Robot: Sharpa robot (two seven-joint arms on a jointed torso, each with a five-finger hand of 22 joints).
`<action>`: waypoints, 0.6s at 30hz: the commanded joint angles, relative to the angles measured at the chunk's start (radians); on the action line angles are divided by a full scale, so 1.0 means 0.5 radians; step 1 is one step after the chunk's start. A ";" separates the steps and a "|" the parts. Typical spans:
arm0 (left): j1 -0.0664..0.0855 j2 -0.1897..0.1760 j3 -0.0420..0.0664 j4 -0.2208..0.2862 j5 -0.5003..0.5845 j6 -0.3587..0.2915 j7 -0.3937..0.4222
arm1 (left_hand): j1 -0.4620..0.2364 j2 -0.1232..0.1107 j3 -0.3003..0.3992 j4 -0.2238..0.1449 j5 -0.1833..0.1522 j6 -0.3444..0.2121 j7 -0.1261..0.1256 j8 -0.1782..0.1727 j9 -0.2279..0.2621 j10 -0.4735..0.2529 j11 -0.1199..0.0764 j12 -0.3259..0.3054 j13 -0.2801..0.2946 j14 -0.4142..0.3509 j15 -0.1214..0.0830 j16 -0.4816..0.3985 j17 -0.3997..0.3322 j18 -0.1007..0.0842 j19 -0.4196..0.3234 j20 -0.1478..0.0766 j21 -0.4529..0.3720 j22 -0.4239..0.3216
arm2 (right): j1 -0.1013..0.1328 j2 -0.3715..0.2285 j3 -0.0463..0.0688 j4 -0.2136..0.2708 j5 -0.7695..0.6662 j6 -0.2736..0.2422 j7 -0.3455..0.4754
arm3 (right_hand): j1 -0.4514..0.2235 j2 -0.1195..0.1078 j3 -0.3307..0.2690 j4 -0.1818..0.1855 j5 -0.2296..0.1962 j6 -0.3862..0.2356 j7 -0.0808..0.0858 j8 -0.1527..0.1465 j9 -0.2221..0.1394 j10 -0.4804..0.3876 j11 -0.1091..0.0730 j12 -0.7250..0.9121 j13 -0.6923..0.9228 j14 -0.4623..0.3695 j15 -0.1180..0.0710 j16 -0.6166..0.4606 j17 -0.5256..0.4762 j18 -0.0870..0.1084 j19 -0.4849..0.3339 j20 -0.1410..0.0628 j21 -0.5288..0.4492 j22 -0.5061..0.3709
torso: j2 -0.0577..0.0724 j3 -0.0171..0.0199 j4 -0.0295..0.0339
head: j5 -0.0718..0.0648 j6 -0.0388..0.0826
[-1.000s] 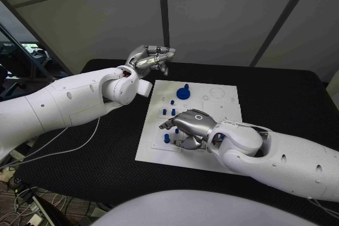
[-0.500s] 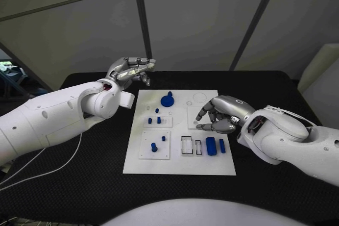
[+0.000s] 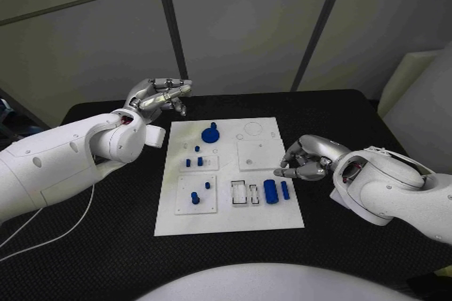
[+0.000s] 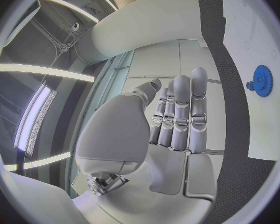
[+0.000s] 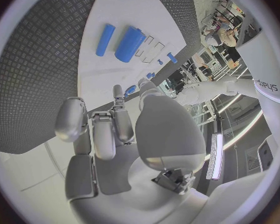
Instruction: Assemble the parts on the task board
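Both silver robot hands, left (image 3: 160, 94) and right (image 3: 306, 158), curl empty; flat white task board (image 3: 230, 213) between.

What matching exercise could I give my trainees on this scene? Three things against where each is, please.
Things:
1. left hand
2. right hand
3. blue gear-like part

Places:
A. at the task board's right edge, beside two lying blue cylinders
B. near the board's far edge, on it
C. raised beyond the board's far left corner

Pairs: 1-C, 2-A, 3-B
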 commanded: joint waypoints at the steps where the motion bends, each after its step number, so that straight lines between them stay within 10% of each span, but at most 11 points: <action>1: 0.004 0.001 0.000 0.005 0.007 0.020 0.011 | -0.010 -0.001 -0.009 -0.001 -0.007 -0.003 0.008 0.002 -0.003 -0.010 0.004 0.013 0.002 -0.012 0.003 0.011 -0.003 -0.012 0.000 0.009 -0.013 -0.002 | -0.023 0.010 -0.004 0.010 0.009 0.031 -0.159 | 0.017 0.002 -0.037 0.012 0.009 -0.021 0.002 0.020 0.018 0.017 -0.003 0.020 0.037 0.175 0.006 0.018 0.339 -0.035 0.016 0.003 0.016 0.010 | 0.001 -0.0023 0.005 | -0.004 -0.007; 18: 0.003 -0.008 0.000 0.010 0.007 0.023 0.004 | -0.010 -0.001 -0.009 -0.001 -0.007 -0.003 0.008 0.002 -0.003 -0.010 0.004 0.013 0.002 -0.012 0.003 0.011 -0.003 -0.012 0.000 0.009 -0.013 -0.002 | -0.126 0.124 -0.011 -0.029 -0.011 0.149 -0.241 | -0.036 0.037 -0.139 0.025 -0.002 -0.057 0.001 0.072 0.075 0.034 -0.003 0.045 0.088 0.184 0.009 0.042 0.386 -0.041 0.029 0.005 0.038 0.044 | 0.003 -0.0007 0.001 | 0.012 -0.012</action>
